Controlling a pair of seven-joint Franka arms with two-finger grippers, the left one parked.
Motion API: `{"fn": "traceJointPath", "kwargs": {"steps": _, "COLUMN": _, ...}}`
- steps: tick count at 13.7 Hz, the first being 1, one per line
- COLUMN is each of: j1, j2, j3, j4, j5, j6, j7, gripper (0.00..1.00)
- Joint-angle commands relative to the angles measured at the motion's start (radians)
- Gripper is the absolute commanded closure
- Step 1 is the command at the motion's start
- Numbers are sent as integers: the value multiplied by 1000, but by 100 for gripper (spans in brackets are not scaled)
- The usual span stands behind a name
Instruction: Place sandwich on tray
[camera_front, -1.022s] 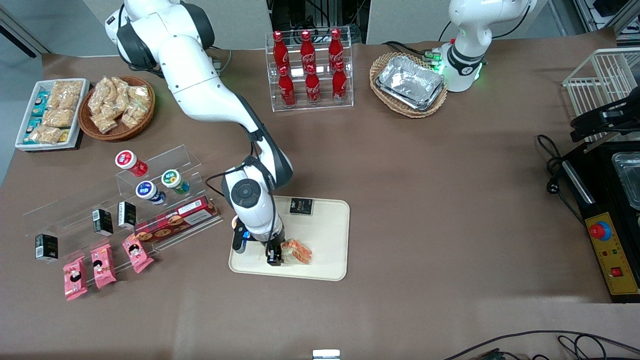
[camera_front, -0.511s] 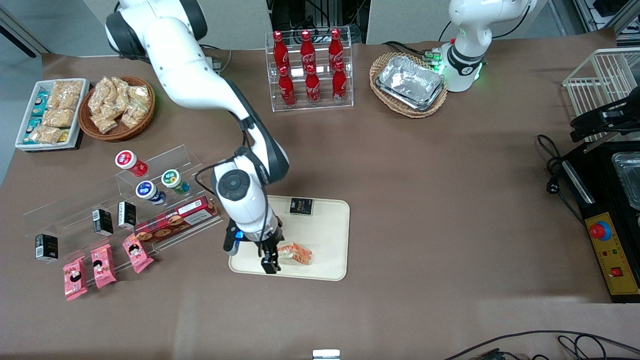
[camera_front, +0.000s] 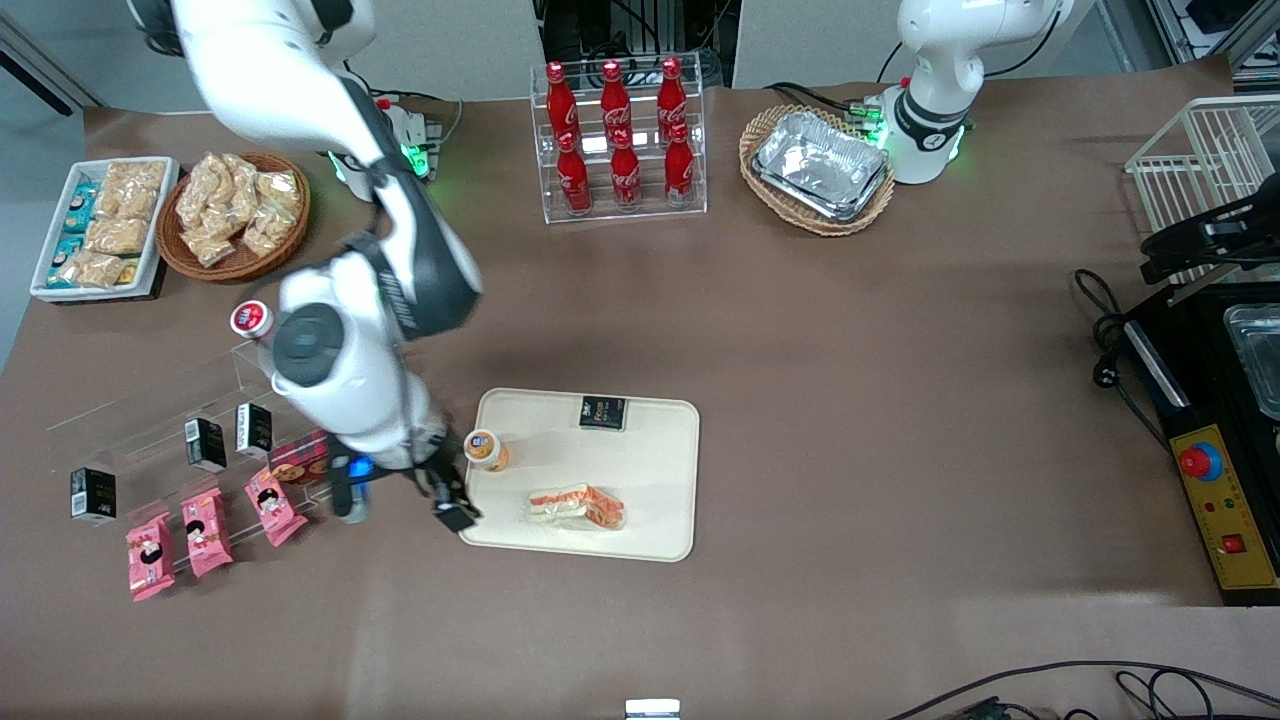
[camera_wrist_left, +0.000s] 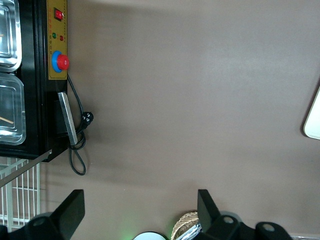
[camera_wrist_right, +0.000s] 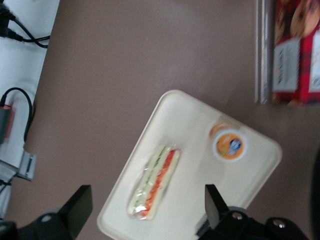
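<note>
The sandwich (camera_front: 575, 506) lies flat on the tray (camera_front: 660, 470), nearer the front camera than the small orange cup (camera_front: 485, 449). The gripper (camera_front: 447, 500) hangs above the tray's edge toward the working arm's end, jaws spread wide and empty. It looks light, soft and slippery in its wrap; I'd pinch gently across the bread faces.

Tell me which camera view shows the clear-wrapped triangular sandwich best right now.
The right wrist view: the clear-wrapped triangular sandwich fills more of the picture, filling layers visible, lying on the cream rectangular tray. The front view shows it smaller, apart from the gripper. The left wrist view misses it.
</note>
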Motion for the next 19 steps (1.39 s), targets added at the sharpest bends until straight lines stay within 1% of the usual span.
{"fn": "traceJointPath", "kwargs": {"steps": 1, "j1": -92, "j2": -110, "j3": 11, "j4": -30, "j5": -2, "j6": -212, "j7": -432, "gripper": 0}}
{"fn": "traceJointPath", "kwargs": {"steps": 2, "j1": -119, "j2": -127, "j3": 11, "j4": -30, "j5": -2, "j6": -260, "j7": -545, "gripper": 0}}
{"fn": "traceJointPath", "kwargs": {"steps": 4, "j1": -164, "j2": -179, "j3": 8, "j4": -57, "j5": -5, "j6": -279, "j7": -755, "gripper": 0}}
{"fn": "traceJointPath", "kwargs": {"steps": 5, "j1": -185, "j2": -211, "j3": 9, "j4": -79, "j5": -22, "j6": -285, "j7": -849, "gripper": 0}}
{"fn": "traceJointPath", "kwargs": {"steps": 8, "j1": -251, "j2": -291, "j3": 9, "j4": -153, "j5": -30, "j6": -291, "j7": -1074, "gripper": 0}}
{"fn": "traceJointPath", "kwargs": {"steps": 9, "j1": -256, "j2": -324, "j3": 6, "j4": -182, "j5": -44, "j6": -293, "j7": -1116, "gripper": 0}}
{"fn": "traceJointPath", "kwargs": {"steps": 10, "j1": -265, "j2": -357, "j3": 3, "j4": -208, "j5": -92, "j6": -293, "j7": -1150, "gripper": 0}}
{"fn": "traceJointPath", "kwargs": {"steps": 11, "j1": -268, "j2": -387, "j3": 2, "j4": -237, "j5": -116, "j6": -291, "j7": -1181, "gripper": 0}}
{"fn": "traceJointPath", "kwargs": {"steps": 16, "j1": -340, "j2": -513, "j3": -6, "j4": -337, "j5": -122, "j6": -291, "j7": -1343, "gripper": 0}}
{"fn": "traceJointPath", "kwargs": {"steps": 18, "j1": -341, "j2": -552, "j3": -6, "j4": -366, "j5": -163, "j6": -294, "j7": -1347, "gripper": 0}}
{"fn": "traceJointPath", "kwargs": {"steps": 19, "j1": -341, "j2": -553, "j3": -6, "j4": -363, "j5": -166, "j6": -312, "j7": -1348, "gripper": 0}}
